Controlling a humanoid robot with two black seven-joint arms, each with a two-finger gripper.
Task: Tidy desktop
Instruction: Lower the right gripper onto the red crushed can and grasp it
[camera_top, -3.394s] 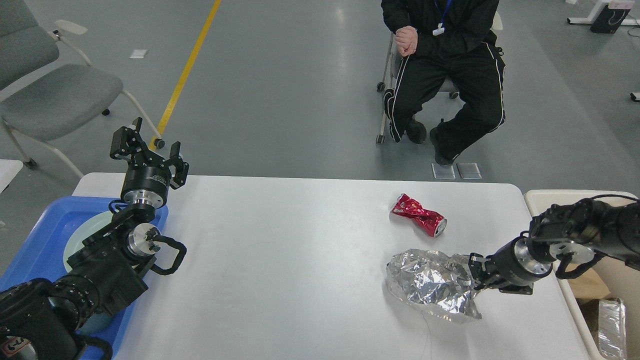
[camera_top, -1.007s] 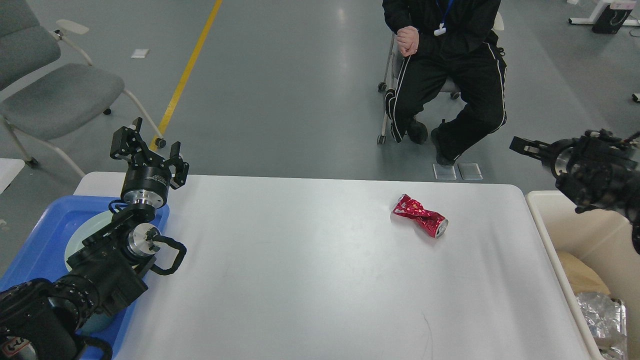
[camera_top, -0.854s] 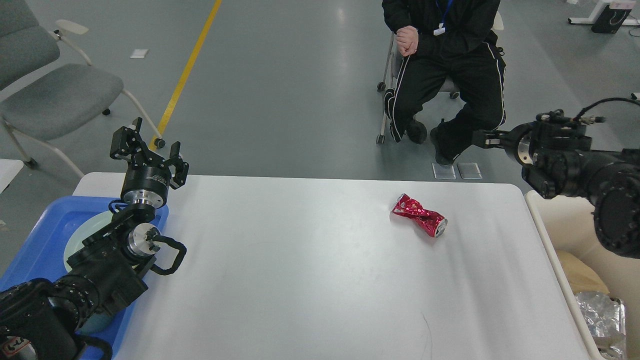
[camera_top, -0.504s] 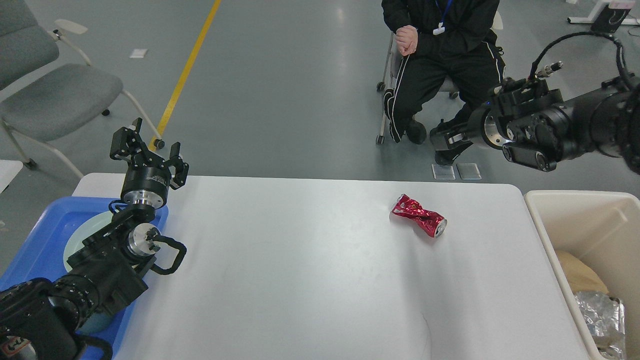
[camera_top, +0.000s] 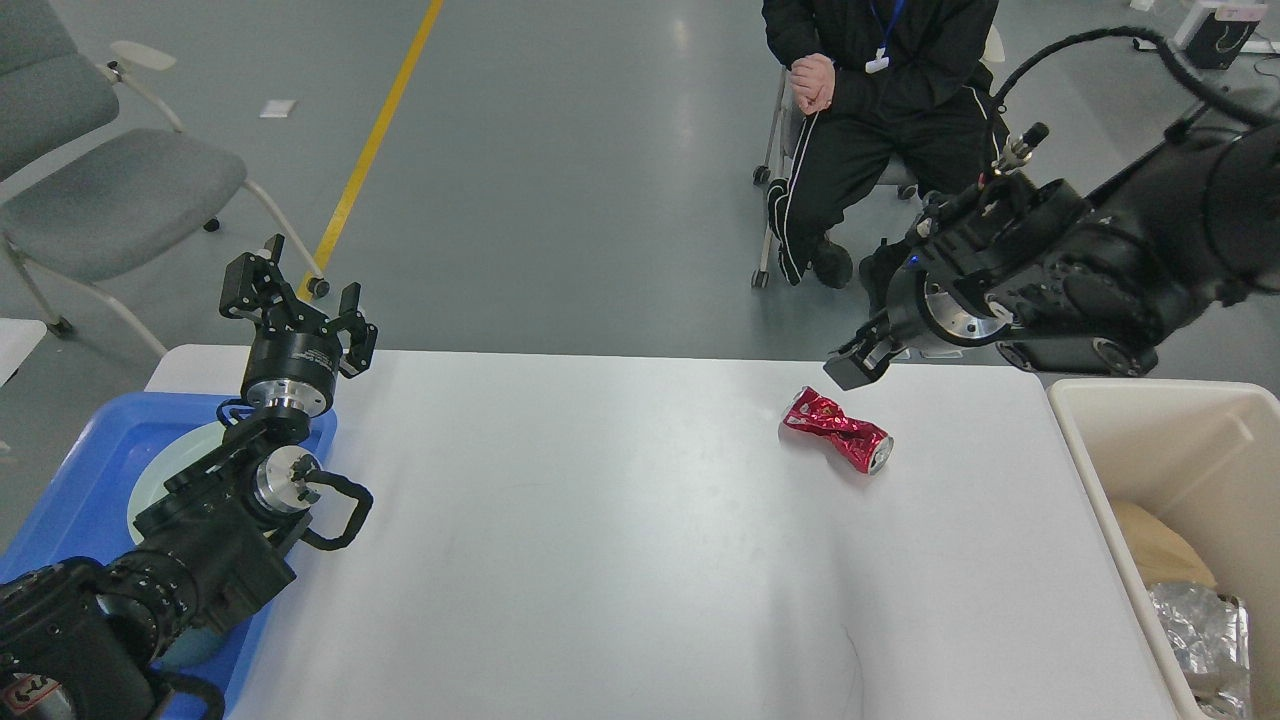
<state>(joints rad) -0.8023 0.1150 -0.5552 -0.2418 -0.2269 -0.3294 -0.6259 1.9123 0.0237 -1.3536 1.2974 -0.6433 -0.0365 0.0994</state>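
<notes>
From the head view, the desktop (camera_top: 600, 540) fills the lower middle of what I see, its far edge running across just below the grey floor (camera_top: 560, 170) and its rounded far corners both visible. Most of its white surface is bare from the left edge to the middle and down to the near edge.

The one loose item on it is a crushed red can (camera_top: 838, 432), lying on its side toward the far right, with clear surface all round it and a fair margin to the far edge.

My right gripper (camera_top: 850, 366) hangs above the far edge, just up and right of the can and apart from it. It points down and left at me nearly end-on, so I cannot tell how its fingers stand. The thick part of that arm crosses above the beige bin (camera_top: 1150, 405), which stands just beside the desktop's right edge with crumpled foil (camera_top: 1195, 625) and brown paper in its near end.

My left gripper (camera_top: 297, 297) points level, away from me, over the far left corner, fingers spread and holding nothing. Below it the arm lies over a blue tray (camera_top: 70, 500) at the left edge, holding a pale plate (camera_top: 165, 470).

A seated person (camera_top: 890, 130) is beyond the far edge, and a grey chair (camera_top: 110, 190) far left.
</notes>
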